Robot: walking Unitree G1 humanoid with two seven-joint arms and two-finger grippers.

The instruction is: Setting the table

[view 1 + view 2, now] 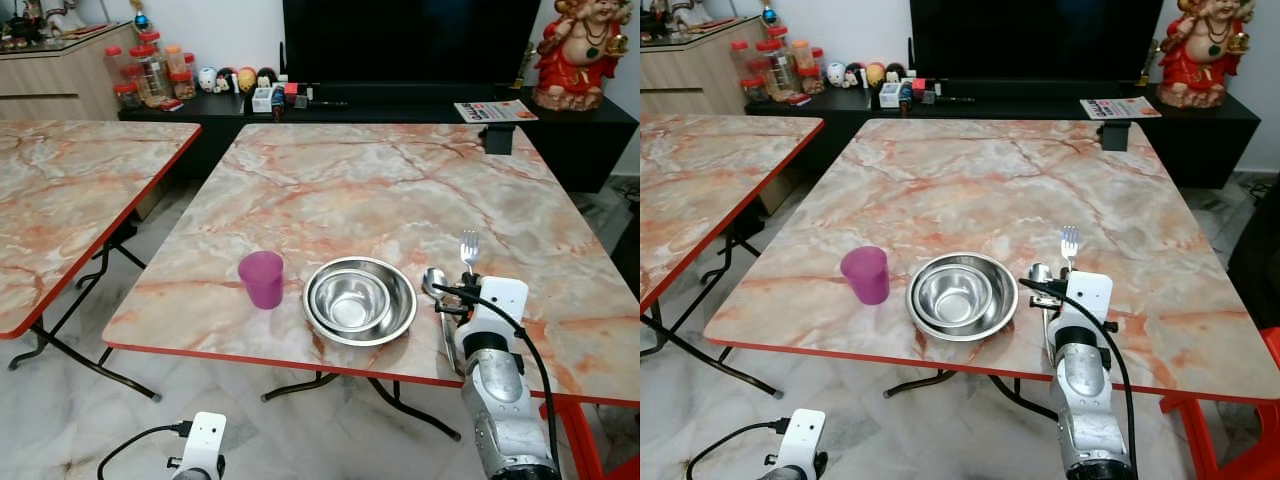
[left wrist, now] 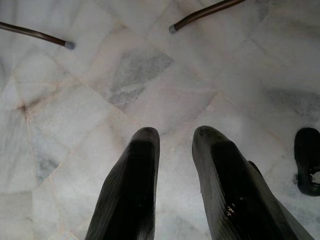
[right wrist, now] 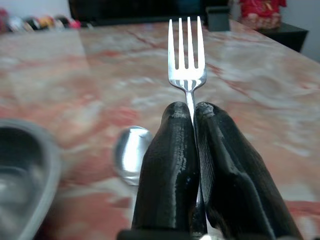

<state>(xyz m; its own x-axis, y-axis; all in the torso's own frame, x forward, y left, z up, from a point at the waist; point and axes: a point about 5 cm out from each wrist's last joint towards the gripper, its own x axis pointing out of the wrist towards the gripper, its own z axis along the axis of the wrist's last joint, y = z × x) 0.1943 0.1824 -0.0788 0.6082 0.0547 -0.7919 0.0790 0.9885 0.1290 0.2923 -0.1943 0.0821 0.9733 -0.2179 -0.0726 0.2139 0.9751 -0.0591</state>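
A silver fork [image 3: 186, 50] is pinched by its handle in my right gripper [image 3: 192, 107], which is shut on it; its tines point away over the marble table [image 1: 400, 170]. The fork [image 1: 468, 248] sits just right of a spoon [image 1: 433, 282] that lies on the table. Left of the spoon stands a steel bowl [image 1: 360, 300] with a smaller bowl nested inside. A purple cup [image 1: 262, 279] stands upright left of the bowls. My left gripper [image 2: 175, 135] hangs open low over the floor, holding nothing.
A second marble table [image 1: 70, 190] stands to the left, across a narrow floor gap. Behind is a black TV cabinet [image 1: 400, 100] with jars, small items and a red statue [image 1: 585, 50]. A red stool frame [image 1: 590, 440] is at the near right.
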